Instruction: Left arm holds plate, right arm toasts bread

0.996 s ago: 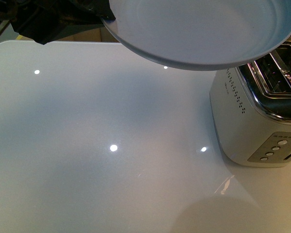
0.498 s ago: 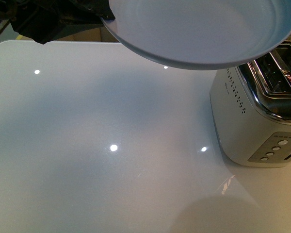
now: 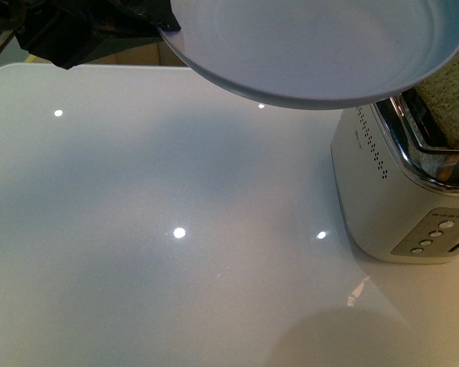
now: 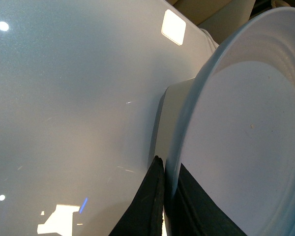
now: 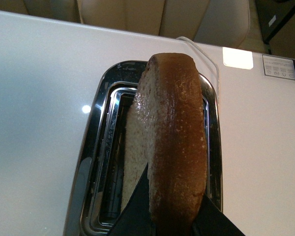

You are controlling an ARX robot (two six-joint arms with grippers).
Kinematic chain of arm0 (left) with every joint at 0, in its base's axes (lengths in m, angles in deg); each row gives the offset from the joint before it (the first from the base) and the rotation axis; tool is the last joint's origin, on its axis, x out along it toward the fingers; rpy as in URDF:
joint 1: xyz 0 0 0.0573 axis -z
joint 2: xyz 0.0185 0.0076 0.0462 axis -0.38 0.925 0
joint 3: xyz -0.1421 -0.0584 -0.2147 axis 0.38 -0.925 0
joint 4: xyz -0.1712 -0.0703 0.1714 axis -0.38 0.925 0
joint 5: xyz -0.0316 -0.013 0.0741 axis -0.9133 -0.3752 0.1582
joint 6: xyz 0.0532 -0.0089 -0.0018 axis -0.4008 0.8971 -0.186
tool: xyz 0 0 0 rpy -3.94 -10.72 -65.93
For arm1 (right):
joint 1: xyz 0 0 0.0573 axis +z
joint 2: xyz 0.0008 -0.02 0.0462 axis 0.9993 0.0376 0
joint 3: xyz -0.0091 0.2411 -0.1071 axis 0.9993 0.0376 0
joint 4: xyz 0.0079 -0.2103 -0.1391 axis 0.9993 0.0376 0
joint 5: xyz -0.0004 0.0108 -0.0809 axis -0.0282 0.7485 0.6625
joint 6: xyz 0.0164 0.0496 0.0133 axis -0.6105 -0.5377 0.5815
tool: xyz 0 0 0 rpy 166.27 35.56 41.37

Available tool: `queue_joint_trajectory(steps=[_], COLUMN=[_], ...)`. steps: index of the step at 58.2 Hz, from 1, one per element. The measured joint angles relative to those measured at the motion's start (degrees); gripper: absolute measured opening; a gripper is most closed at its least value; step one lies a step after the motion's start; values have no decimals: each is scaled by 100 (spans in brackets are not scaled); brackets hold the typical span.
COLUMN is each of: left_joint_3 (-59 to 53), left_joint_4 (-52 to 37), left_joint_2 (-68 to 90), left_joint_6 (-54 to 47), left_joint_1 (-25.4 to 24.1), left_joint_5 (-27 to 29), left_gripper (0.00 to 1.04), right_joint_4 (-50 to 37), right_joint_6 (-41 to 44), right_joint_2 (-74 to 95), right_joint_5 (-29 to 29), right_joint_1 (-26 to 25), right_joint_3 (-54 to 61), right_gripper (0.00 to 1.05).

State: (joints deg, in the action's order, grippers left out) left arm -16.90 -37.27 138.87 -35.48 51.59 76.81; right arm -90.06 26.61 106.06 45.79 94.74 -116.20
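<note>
White tabletop (image 3: 138, 267) carries a toaster (image 3: 382, 183). Right hand (image 5: 174, 219) clamps bread (image 5: 174, 147) over its slot (image 5: 113, 162); left hand (image 4: 169, 206) pinches the plate (image 4: 246, 137) rim. Tilted, the bread could catch the slot's edge.

Front view: on robot body, tilted down over white table (image 3: 138, 267). Plate (image 3: 314, 46) near lens, above table's far side. Toaster (image 3: 390, 191) at right.
Left wrist view: hard against plate rim, looking along it across table toward toaster wall.
Right wrist view: close above toaster slots, facing down, bread (image 5: 174, 142) very near lens.
Shared: front and left wrist have plate, table, toaster. Front and right wrist have toaster top, bread.
</note>
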Motion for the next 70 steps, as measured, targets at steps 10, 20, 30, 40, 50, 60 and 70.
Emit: queue_joint_trajectory(steps=[10, 20, 30, 40, 50, 60, 70], left_joint_3=[0, 0, 0, 0, 0, 0, 0], left_joint_4=[0, 0, 0, 0, 0, 0, 0], left_joint_2=[0, 0, 0, 0, -2, -2, -2], left_joint_6=[0, 0, 0, 0, 0, 0, 0], left_joint_1=[0, 0, -2, -2, 0, -2, -2], left_joint_5=[0, 0, 0, 2, 0, 0, 0], left_gripper=[3, 3, 3, 3, 3, 3, 3], right_joint_4=[-74, -109, -81, -81, -131, -138, -122], right_joint_6=[63, 57, 37, 37, 9, -118, -372], right_joint_2=[267, 579, 822, 894, 859, 568, -212], right_joint_5=[92, 90, 101, 118, 79, -17, -245], right_joint_1=[81, 98, 103, 153, 173, 122, -81], right_joint_3=[-76, -190, -378, -387, -258, -72, 181], right_gripper=[4, 4, 4, 4, 26, 51, 77])
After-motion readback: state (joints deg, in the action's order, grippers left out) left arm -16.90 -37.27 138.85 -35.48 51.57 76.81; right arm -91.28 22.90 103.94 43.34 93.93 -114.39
